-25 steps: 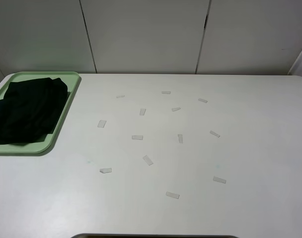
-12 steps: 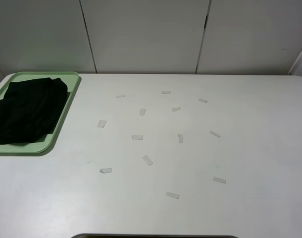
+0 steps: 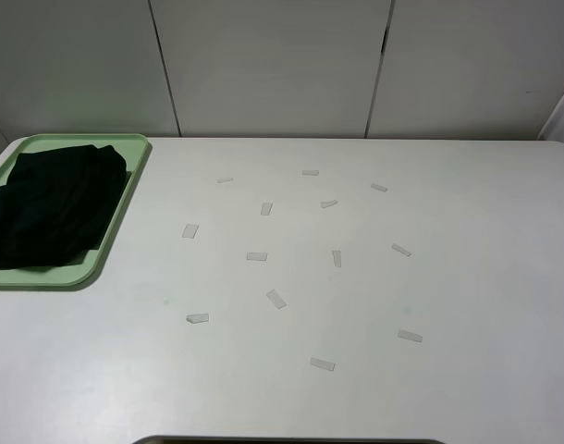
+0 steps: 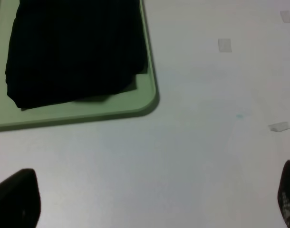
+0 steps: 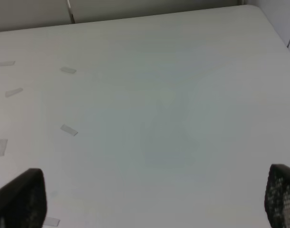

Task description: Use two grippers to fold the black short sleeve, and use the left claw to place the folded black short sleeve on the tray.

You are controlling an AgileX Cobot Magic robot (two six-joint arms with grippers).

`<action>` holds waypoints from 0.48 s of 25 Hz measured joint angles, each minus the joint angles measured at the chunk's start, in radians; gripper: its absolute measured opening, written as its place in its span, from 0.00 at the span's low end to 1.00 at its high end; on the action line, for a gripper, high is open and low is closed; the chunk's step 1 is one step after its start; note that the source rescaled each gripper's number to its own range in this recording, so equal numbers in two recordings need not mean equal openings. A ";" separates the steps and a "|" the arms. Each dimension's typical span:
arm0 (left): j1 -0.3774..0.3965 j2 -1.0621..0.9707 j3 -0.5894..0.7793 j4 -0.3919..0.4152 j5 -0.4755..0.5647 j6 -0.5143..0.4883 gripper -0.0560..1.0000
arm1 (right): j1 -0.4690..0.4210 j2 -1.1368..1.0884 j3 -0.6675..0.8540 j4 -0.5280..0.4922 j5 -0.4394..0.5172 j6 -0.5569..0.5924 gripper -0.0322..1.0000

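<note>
Exterior high view: folded black shirt [image 3: 53, 203] lies in green tray [image 3: 125, 205] at far-left corner of white tabletop [image 3: 356, 305]; tape bits [image 3: 276, 298] dot the middle. Left hand [image 4: 149, 199], fingers wide apart & empty, hangs over bare tabletop near tray's corner, apart from shirt. Right hand [image 5: 154, 199], likewise wide open w/ nothing held, well away.

You have the folded shirt [image 3: 53, 203] lying in the tray [image 3: 90, 270] at the table's [image 3: 485, 277] far left, tape strips [image 3: 276, 298] scattered mid-table.
</note>
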State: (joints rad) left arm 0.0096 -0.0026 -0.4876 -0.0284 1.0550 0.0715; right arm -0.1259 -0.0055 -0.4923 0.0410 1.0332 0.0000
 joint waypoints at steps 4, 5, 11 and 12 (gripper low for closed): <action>0.000 0.000 0.000 0.001 0.000 0.000 1.00 | 0.000 0.000 0.000 0.000 0.000 0.000 1.00; 0.000 0.000 0.000 0.001 0.000 0.000 1.00 | 0.000 0.000 0.000 0.000 0.000 0.000 1.00; 0.000 0.000 0.000 0.004 0.000 0.000 1.00 | 0.000 0.000 0.000 0.000 0.000 0.000 1.00; 0.000 0.000 0.000 0.004 0.000 0.000 1.00 | 0.000 0.000 0.000 0.000 0.000 0.000 1.00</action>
State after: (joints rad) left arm 0.0096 -0.0026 -0.4876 -0.0244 1.0550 0.0715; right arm -0.1259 -0.0055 -0.4923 0.0410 1.0332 0.0000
